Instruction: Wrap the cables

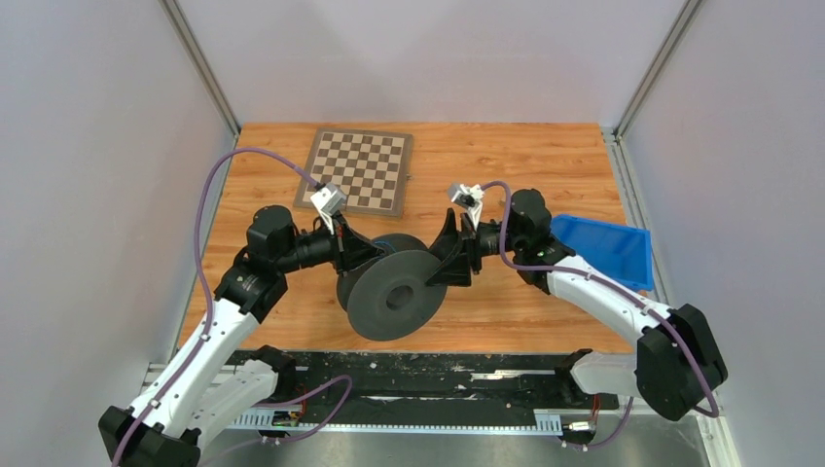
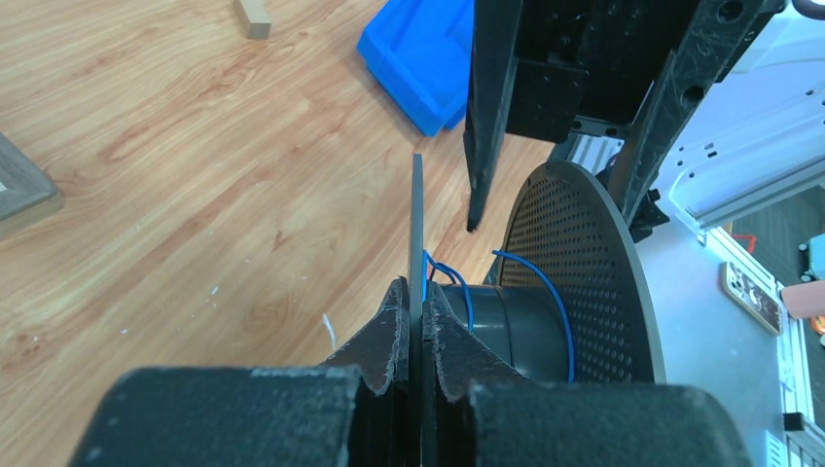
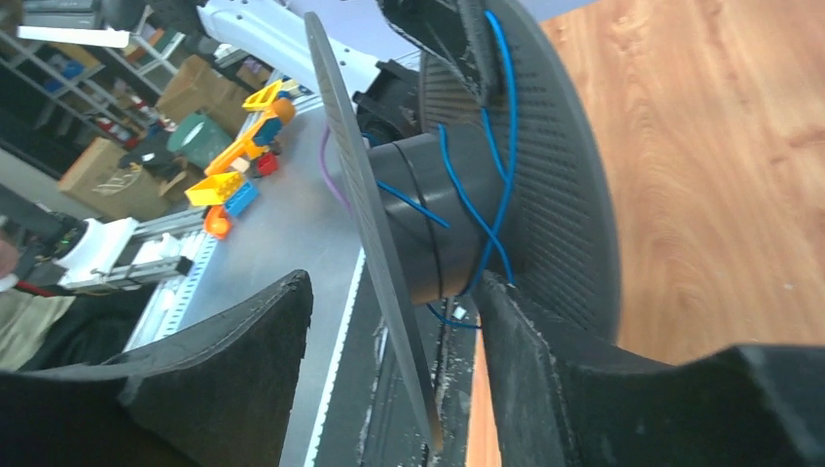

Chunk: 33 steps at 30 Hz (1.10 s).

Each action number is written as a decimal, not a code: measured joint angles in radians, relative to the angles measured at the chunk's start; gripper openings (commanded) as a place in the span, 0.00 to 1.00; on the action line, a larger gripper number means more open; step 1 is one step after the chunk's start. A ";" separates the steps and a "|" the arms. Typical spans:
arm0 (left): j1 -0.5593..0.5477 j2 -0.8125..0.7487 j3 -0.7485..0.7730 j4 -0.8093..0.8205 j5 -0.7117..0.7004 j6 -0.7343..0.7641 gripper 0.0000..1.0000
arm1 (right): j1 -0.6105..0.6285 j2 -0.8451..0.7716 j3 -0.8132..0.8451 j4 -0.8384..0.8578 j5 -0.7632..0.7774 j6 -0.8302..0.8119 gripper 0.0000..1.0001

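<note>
Left gripper (image 2: 416, 302) clamps the spool (image 1: 394, 297); right gripper (image 3: 394, 282), spread, apparently straddles its flange (image 3: 360, 224) beside cables (image 3: 465, 199).

The cables (image 3: 513, 126) are blue, the spool (image 3: 574, 195) dark grey, seemingly dotted.

We hold both arms bent at the elbow and angled inward, forearms converging so that our wrists face each other from opposite sides. Our left arm (image 1: 222, 323) reaches in from the left, and our left gripper (image 2: 416, 292) is pinched tight, its two fingers (image 2: 384, 341) pressed against either face of a thin spool flange (image 2: 417, 214). Our right arm (image 1: 605, 292) reaches in from the right. Our right gripper (image 3: 389, 287) stands spread, with its fingers (image 3: 243, 341) well apart.
</note>
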 measured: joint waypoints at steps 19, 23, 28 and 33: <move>0.116 0.022 -0.045 0.091 0.164 -0.071 0.14 | 0.042 0.125 0.045 0.257 -0.085 0.261 0.00; 0.119 0.018 -0.045 0.089 0.154 -0.069 0.23 | 0.033 0.130 0.059 0.276 -0.097 0.303 0.00; 0.134 -0.013 -0.058 0.080 0.126 -0.061 0.26 | -0.010 0.132 0.075 0.299 -0.106 0.361 0.00; 0.134 -0.026 -0.068 0.070 0.101 -0.041 0.27 | -0.022 0.153 0.082 0.320 -0.112 0.399 0.00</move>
